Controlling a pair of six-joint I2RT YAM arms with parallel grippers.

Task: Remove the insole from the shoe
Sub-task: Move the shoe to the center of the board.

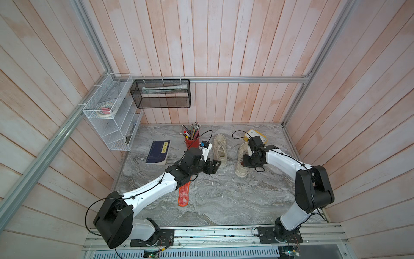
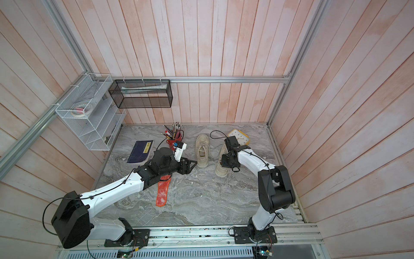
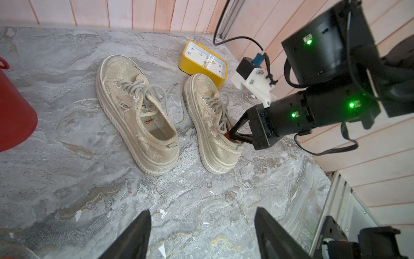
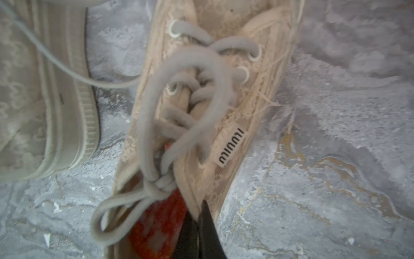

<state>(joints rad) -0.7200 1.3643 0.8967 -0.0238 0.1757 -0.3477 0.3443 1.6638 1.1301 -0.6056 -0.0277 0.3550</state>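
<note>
Orange insole (image 4: 156, 228) inside the beige shoe (image 3: 208, 125) at 2 o'clock on the surface (image 1: 224, 201).
Only its heel end shows, blurred under grey laces. The rest is hidden. The right fingers (image 4: 208, 228) are pressed together at its edge by the collar, and whether they grip it is unclear. The left fingers (image 3: 139, 233) are spread. A second insole (image 1: 184, 197) lies at 8 o'clock, its top under the left arm. A red cup (image 1: 192, 142) at 11 o'clock holds pencils.
</note>
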